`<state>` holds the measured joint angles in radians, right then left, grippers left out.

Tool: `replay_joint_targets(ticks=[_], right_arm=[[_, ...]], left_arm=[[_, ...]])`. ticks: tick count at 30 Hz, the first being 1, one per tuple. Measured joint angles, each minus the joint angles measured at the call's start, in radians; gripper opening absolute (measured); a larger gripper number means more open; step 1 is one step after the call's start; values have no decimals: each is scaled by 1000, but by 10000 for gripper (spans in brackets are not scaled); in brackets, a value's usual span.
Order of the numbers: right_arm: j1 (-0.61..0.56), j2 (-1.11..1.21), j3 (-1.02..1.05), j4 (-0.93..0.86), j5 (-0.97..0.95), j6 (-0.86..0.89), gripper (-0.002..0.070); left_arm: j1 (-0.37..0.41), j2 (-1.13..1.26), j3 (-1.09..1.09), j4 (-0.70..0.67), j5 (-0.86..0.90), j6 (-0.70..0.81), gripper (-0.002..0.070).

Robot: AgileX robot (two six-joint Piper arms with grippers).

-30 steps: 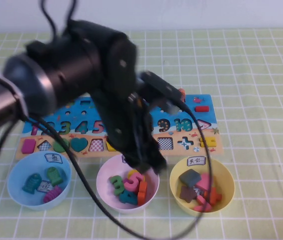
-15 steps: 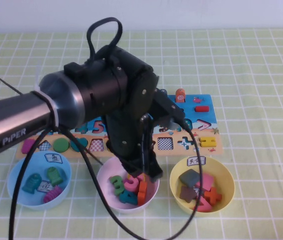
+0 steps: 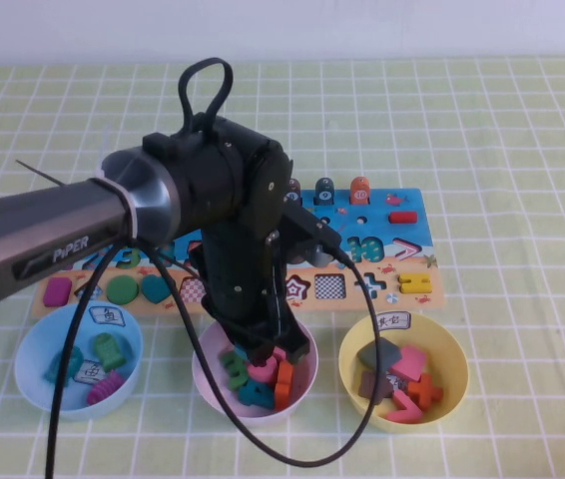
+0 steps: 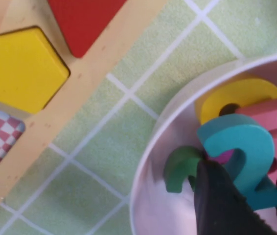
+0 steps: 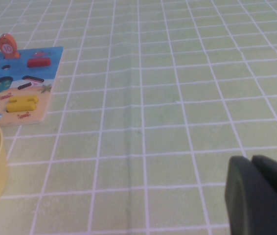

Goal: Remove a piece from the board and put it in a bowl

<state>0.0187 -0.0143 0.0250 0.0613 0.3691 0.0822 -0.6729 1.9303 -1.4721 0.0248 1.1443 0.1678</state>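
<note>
My left gripper (image 3: 273, 351) reaches down into the pale pink bowl (image 3: 203, 369) just in front of the blue number board (image 3: 412, 215). In the left wrist view its two dark fingers (image 4: 217, 200) stand on either side of a teal-blue number 2 piece (image 4: 246, 147), gripper (image 4: 248, 186) shut on it, low inside the bowl (image 4: 148, 161). A green 3 (image 4: 180, 169), a yellow piece (image 4: 236, 95) and a pink piece (image 4: 270, 112) lie under and beside it. My right gripper (image 5: 252, 159) is shut and empty over bare cloth, out of the high view.
A light blue bowl (image 3: 33, 359) with fish pieces stands left of the pink bowl; a yellow bowl (image 3: 457, 369) with shape pieces stands right of it. The board's tan edge (image 4: 94, 83) runs close behind the pink bowl. Green checked cloth covers the table.
My left arm has swung left and lowered, bringing the gripper from above the pink bowl's rim down among the pieces inside it.
</note>
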Motion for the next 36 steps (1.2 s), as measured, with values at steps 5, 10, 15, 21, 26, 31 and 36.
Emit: replay_joint_targets(ticks=[5,10,15,21,26,31,36], right_arm=[[0,0,0,0,0,0,-17],[0,0,0,0,0,0,-17],[0,0,0,0,0,0,-17],[0,0,0,0,0,0,-17],[0,0,0,0,0,0,-17],[0,0,0,0,0,0,-17],[0,0,0,0,0,0,-17]], left_arm=[[0,2,0,10,-4,0,237],[0,2,0,29,-2,-33,382],[0,-21,4,57,-14,-51,381],[0,-213,5,90,-119,-81,97],[0,-455,33,95,-222,-81,9],[0,-699,169,97,-272,-89,0],[0,-954,390,95,-358,-168,-1]])
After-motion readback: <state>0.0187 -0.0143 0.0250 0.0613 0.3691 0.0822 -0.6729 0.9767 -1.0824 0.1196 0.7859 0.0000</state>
